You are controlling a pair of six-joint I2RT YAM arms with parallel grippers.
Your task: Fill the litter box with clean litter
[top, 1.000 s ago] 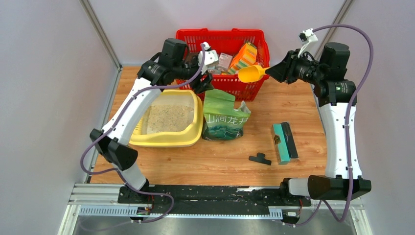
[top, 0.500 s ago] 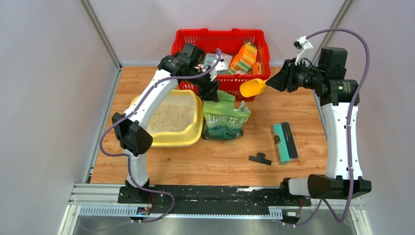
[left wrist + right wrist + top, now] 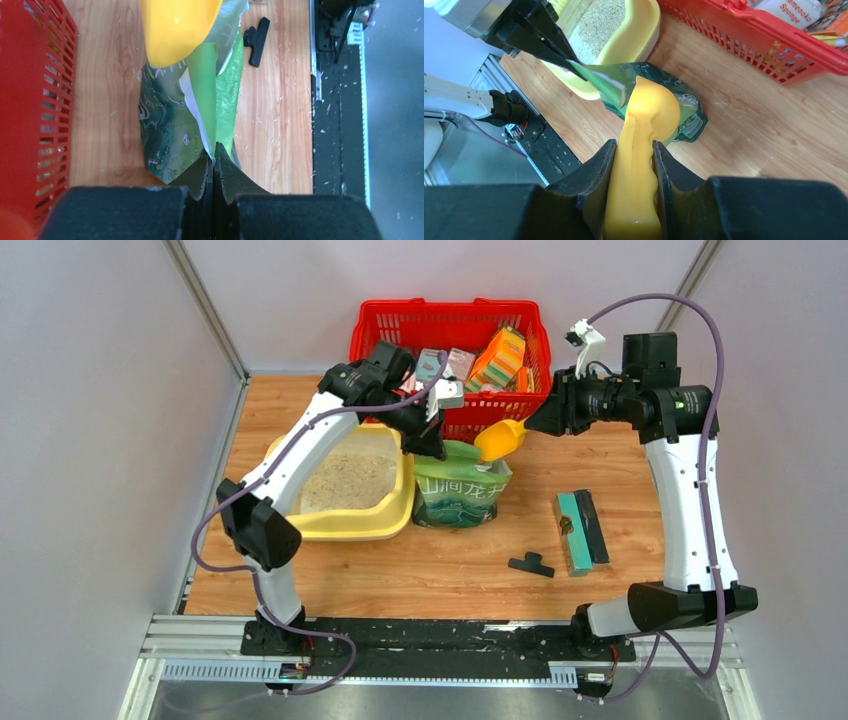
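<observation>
Fill status: partial. The litter box (image 3: pixel 400 502), on the desk's left, holds a thin layer of clean litter (image 3: pixel 345 480). My left fingers (image 3: pixel 214 166) are closed on the green bag (image 3: pixel 460 488) lip. My right fingers (image 3: pixel 533 422) clamp the scoop (image 3: pixel 500 440) at the bag mouth. Further scoops appear necessary.

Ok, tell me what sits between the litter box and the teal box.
The green bag, right beside the litter box; seen in the top view.
</observation>
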